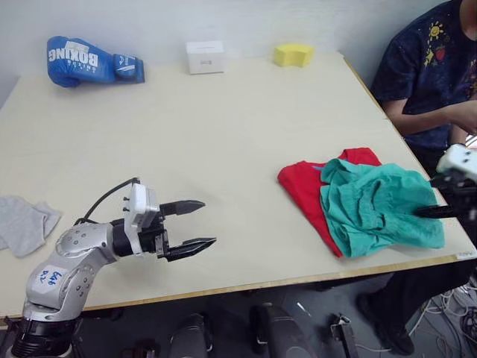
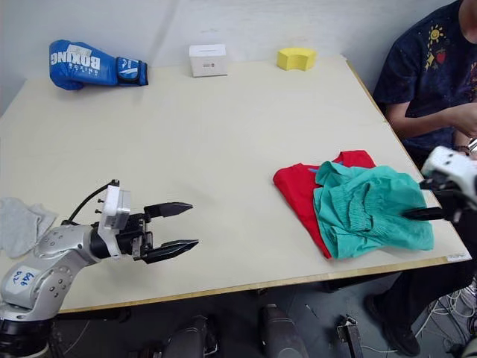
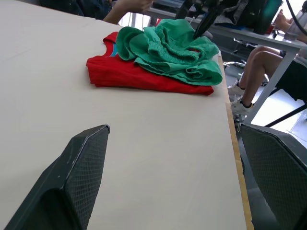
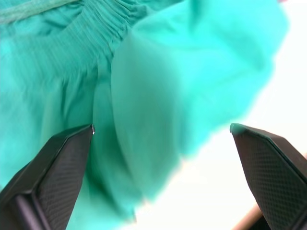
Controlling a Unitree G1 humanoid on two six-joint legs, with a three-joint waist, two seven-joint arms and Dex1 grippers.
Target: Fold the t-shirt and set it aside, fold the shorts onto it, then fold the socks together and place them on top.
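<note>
The red t-shirt (image 1: 304,188) lies folded near the table's front right corner. The teal shorts (image 1: 380,205) rest rumpled on top of it, covering its right part. My right gripper (image 4: 161,127) is open, its fingers spread wide just over the shorts' right side; from the head it shows at the right edge as the right gripper (image 1: 423,212). My left gripper (image 1: 209,222) hovers open and empty over bare table at the front left, well apart from the clothes. The grey socks (image 1: 22,224) lie at the table's far left edge.
A blue boxing glove (image 1: 89,61), a white box (image 1: 205,57) and a yellow sponge (image 1: 292,54) line the table's back edge. A person (image 1: 428,67) sits close by the right side. The front edge (image 1: 298,282) runs just below the garments.
</note>
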